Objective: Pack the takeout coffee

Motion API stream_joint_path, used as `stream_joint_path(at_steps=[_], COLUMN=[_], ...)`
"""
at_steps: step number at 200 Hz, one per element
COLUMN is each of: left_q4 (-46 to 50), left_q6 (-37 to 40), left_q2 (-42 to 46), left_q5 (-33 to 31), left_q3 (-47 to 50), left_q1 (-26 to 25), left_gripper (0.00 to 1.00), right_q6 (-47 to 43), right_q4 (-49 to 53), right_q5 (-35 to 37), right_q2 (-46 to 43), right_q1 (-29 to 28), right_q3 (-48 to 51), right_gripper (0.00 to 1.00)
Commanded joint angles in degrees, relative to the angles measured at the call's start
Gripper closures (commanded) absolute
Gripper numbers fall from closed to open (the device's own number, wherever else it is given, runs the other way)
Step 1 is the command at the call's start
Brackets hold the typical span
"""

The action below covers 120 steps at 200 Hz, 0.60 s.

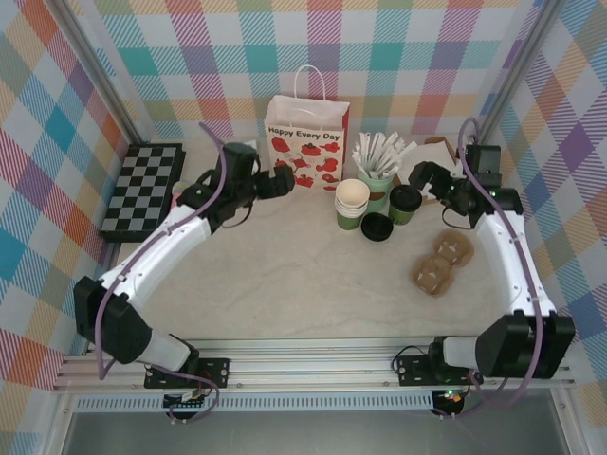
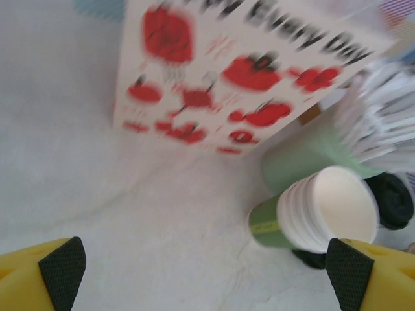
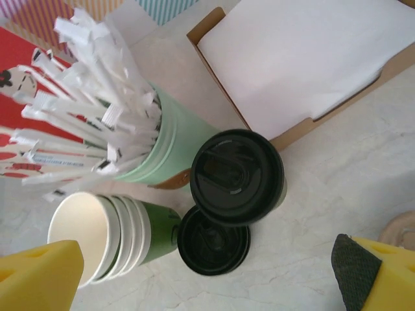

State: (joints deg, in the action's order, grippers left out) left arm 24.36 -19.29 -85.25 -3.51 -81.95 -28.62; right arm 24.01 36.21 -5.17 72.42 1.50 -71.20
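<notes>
Items on the surface (image 1: 285,284), by count:

- One takeout coffee (image 3: 237,176), upright and lidded. It stands just beside the mint cup (image 3: 175,139) and right of the cup stack (image 3: 110,236). Nothing grips it.
- One loose black lid (image 3: 214,241), flat on the surface, just on the near side of the coffee.
- One stack of lidless green cups, about four rims showing.
- One mint cup of white wrapped sticks, too many to count.
- One gift bag (image 1: 306,142), upright at the back.
- One open box (image 3: 305,58) with white paper inside.
- One brown pulp tray (image 1: 442,261), two round wells visible.
- One chessboard (image 1: 142,190) at far left.

Left end effector (image 2: 207,272): fingers spread wide, nothing between them, facing the bag.
Right end effector (image 3: 207,288): fingers spread wide, above the coffee and loose lid, touching neither.
</notes>
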Motion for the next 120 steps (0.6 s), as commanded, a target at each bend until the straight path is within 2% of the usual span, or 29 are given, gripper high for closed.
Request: stream_joint_path(at_steps=[1, 48, 70, 102, 120], left_q4=[-2.36, -5.60, -3.57, -3.71, -4.40], left_q6=[16.96, 26.48, 30.38, 34.86, 34.67], left_q2=[-5.89, -20.09, -26.47, -33.46, -35.98], left_q5=[4.35, 9.10, 11.78, 13.22, 13.85], left_q3=[-10.05, -27.11, -34.76, -42.57, -45.18], left_q1=[2.49, 5.21, 5.51, 5.59, 5.51], left_gripper=[0.06, 0.13, 0.19, 0.20, 0.32], right_q6=[-2.12, -2.92, -4.61, -5.73, -5.15], right_q4=[-3.01, -6.15, -6.04, -5.48, -5.50], right_q5=[-2.80, -3.25, -2.88, -1.32, -1.39], right_q2=[-5.39, -16.62, -19.13, -20.35, -20.20], right_q1=[-0.22, -0.25, -0.22, -0.20, -0.18], right_q3=[4.14, 9.12, 9.57, 9.98, 10.20], right_gripper=[0.00, 0.00, 0.00, 0.00, 0.00])
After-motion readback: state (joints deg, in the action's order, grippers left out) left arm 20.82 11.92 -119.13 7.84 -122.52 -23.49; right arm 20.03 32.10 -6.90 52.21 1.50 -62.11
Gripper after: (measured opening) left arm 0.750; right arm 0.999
